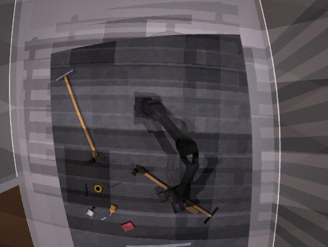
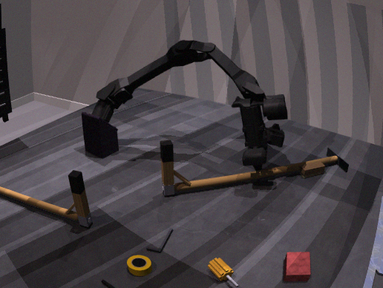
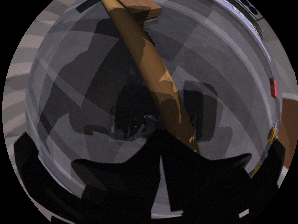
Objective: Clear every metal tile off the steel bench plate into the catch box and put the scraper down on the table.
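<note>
"Pincer (image 1: pixel 181 198) (image 2: pixel 263 171) (image 3: pixel 160 132) first: are your fingers apart?"

"No, you have them together, pointing down at the dark-bladed scraper (image 1: pixel 156 181) (image 2: pixel 219 180) (image 3: pixel 150 70), with nothing clamped. Whether they touch its handle, you can't tell."

"And where is your scraper lying?"

"On the table (image 1: pixel 216 127) (image 2: pixel 208 219) (image 3: pixel 65 75), its black-topped grip (image 1: pixel 138 170) (image 2: pixel 167 159) upright at one end and a wooden block (image 1: pixel 192 209) (image 2: pixel 312 169) (image 3: pixel 147 11) beside the handle, near the blade."

"What about your other one?"

"Your pale-bladed scraper (image 1: pixel 79 114) (image 2: pixel 44 205) lies well apart. Nearer you in the exterior view are yellow tape (image 1: pixel 98 191) (image 2: pixel 139 272) and a red block (image 1: pixel 128 226) (image 2: pixel 298 266) (image 3: pixel 274 88)."
</note>
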`<state>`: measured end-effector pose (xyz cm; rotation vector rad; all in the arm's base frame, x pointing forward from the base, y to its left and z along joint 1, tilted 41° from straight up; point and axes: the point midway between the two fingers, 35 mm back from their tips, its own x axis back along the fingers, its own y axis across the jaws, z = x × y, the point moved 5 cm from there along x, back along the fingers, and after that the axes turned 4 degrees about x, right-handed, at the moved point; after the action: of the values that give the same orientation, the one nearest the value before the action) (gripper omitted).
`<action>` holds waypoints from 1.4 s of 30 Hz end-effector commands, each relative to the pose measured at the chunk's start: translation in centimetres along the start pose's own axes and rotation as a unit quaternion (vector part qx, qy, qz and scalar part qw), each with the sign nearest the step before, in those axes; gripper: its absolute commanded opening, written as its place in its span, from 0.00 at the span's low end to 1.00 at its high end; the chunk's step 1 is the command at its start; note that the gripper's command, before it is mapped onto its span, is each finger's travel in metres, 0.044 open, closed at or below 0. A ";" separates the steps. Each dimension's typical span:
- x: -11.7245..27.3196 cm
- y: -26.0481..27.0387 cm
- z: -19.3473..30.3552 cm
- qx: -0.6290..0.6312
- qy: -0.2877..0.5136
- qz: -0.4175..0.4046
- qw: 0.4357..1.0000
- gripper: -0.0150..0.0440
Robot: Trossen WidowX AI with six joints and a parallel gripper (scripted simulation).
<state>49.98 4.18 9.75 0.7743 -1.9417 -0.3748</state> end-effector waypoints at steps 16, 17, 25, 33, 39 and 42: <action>-0.4 -2.1 -0.7 0.000 0.001 0.002 1.000 0.25; -0.4 -2.1 -0.7 0.000 0.001 0.002 1.000 0.25; -0.5 -2.9 -1.0 0.000 0.000 0.002 1.000 0.25; -0.6 -3.6 -1.3 0.000 0.000 0.002 1.000 0.25; -0.6 -4.2 -1.4 0.000 0.000 0.002 1.000 0.25; 0.2 -3.5 -1.8 0.002 -0.002 0.000 1.000 0.25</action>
<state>52.72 1.90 8.37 0.7772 -1.9461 -0.3743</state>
